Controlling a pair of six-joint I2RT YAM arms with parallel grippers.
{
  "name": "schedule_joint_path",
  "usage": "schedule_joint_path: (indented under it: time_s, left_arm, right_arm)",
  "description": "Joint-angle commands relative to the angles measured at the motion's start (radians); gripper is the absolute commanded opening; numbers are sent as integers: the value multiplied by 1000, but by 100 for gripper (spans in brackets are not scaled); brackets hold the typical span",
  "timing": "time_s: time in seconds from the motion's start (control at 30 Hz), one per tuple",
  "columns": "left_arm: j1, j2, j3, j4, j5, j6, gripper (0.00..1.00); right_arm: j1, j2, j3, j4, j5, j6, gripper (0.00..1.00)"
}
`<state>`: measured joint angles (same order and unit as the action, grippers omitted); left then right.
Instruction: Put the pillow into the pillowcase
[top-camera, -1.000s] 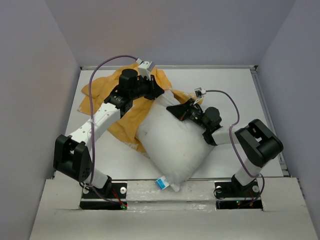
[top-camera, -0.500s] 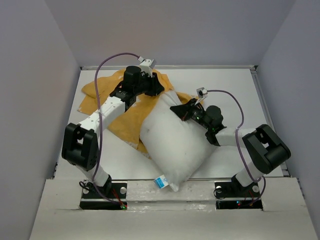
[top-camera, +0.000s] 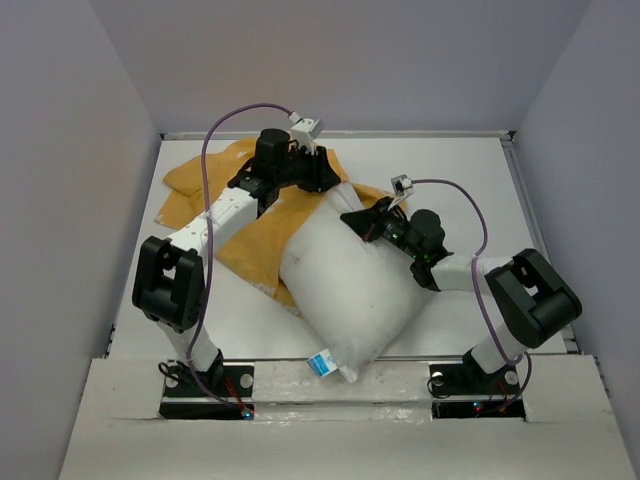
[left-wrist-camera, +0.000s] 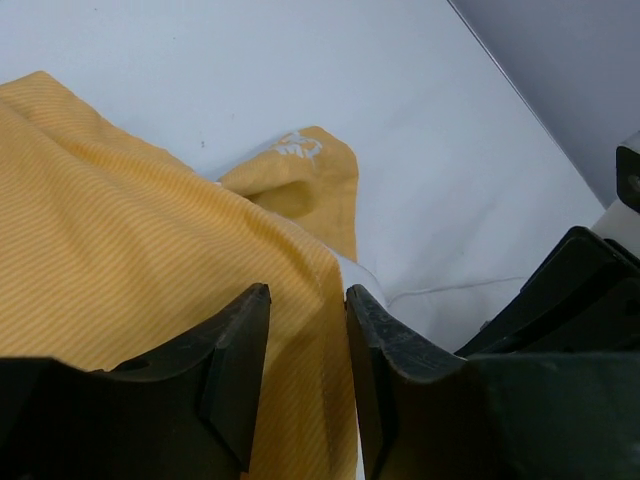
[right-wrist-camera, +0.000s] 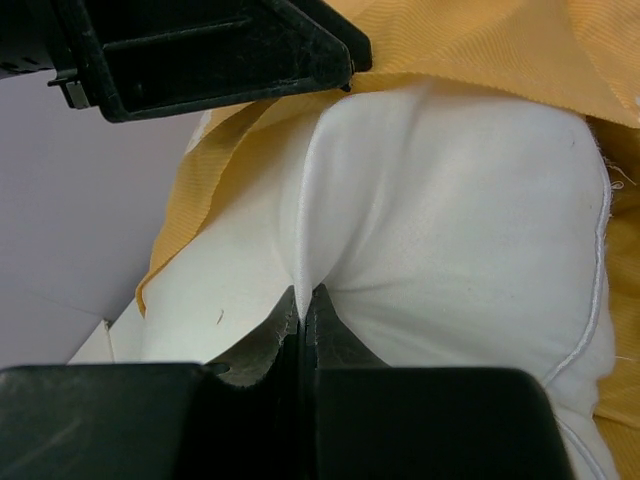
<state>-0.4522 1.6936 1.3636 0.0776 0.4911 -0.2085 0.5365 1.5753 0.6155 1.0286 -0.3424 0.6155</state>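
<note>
1. Orange-yellow thin fabric, the pillowcase (top-camera: 185, 185), is lying rumpled in the upper left of the top view on the white table (top-camera: 460, 180). Its right-hand part is reaching the pillow's upper end.
2. The plump white rectangular fabric pillow (top-camera: 350, 290) is filling the centre of that view. Its long axis is running steeply from the small blue-and-white tag (top-camera: 322, 365) at bottom centre up and slightly rightwards. Only its upper end and left side are meeting the orange cloth, so by my judgement most of the stuffing is not yet done.
3. The left gripper (top-camera: 325, 180) is hovering at upper centre, right at the pillow's upper end. In the left wrist view its jaws are standing apart, with an orange fabric edge showing in the gap. I cannot tell whether the pads are touching the cloth.
4. The right gripper (top-camera: 353, 220) is sitting just below and right of the left one. In the right wrist view its fingers are pressing together on a pleat of the pillow's white cover, with orange cloth draping over the bulge beyond.
5. The pillowcase is lying left of both grippers and partly under the left one, beside the pillow's upper left side, and the left arm is the nearer to its edge.
6. The next move is probably calling for the left jaws to take that orange edge while the right arm is driving the pillow up along its length. The sack's mouth is not plainly showing, so snagging seems the risk.
</note>
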Motion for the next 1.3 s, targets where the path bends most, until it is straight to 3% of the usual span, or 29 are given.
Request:
schedule_joint_path:
  time_s: [0.0, 0.27, 0.4, 0.5, 0.57, 0.67, 0.87, 1.03, 1.13, 1.27]
  left_arm:
    - [-19, -3, 57, -8, 51, 37, 47]
    - [-45, 15, 104, -106, -114, 115, 42]
    - [-72, 28, 130, -154, -207, 158, 29]
    - [-83, 32, 140, -165, -221, 173, 8]
    - [-85, 32, 141, -164, -223, 173, 0]
    - [-85, 14, 134, -127, -223, 150, 0]
    - [-98, -81, 77, 54, -33, -11, 0]
    - [-118, -224, -61, 222, 102, -204, 0]
    - [-123, -299, -75, 249, 199, -276, 0]
    - [-187, -338, -153, 447, 313, -456, 0]
  right_arm:
    - [8, -21, 39, -13, 11, -34, 0]
    - [8, -46, 33, -22, 17, -39, 0]
    - [8, -49, 30, -19, 14, -36, 0]
    - [8, -52, 32, -22, 13, -36, 0]
    - [8, -55, 32, -30, 14, -39, 0]
    - [8, -52, 36, -50, 17, -46, 0]
    - [98, -23, 174, -199, 93, -163, 0]
    - [57, 64, 265, 26, 123, 21, 0]
    - [5, 197, 373, 207, 8, 168, 0]
    - [43, 339, 489, 388, -46, 317, 0]
